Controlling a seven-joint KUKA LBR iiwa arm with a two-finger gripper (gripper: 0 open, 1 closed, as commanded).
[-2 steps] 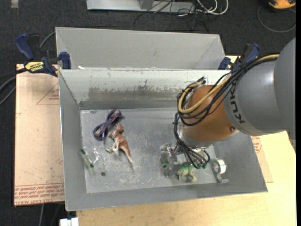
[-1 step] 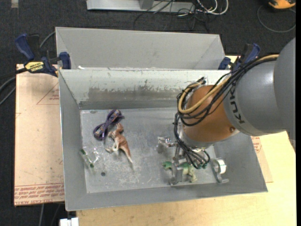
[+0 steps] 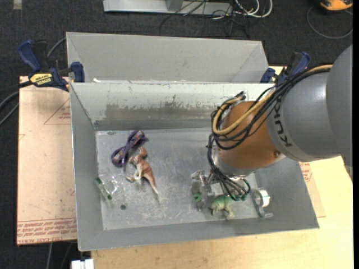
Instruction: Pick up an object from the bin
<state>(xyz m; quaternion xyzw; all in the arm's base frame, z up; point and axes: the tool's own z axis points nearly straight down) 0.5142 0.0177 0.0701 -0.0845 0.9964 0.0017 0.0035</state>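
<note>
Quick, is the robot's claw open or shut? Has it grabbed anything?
The gripper: cannot be told whether it is open or shut, or whether it holds anything; it is down low, right beside a small green toy figure.

The grey arm [image 3: 314,114] bears the letters "KU"

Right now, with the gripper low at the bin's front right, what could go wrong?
The gripper sits beside a green toy figure and a silver round part lying close together, so it may catch both or knock one aside. The bin's front wall is near; a pushed thing could wedge against it.
</note>
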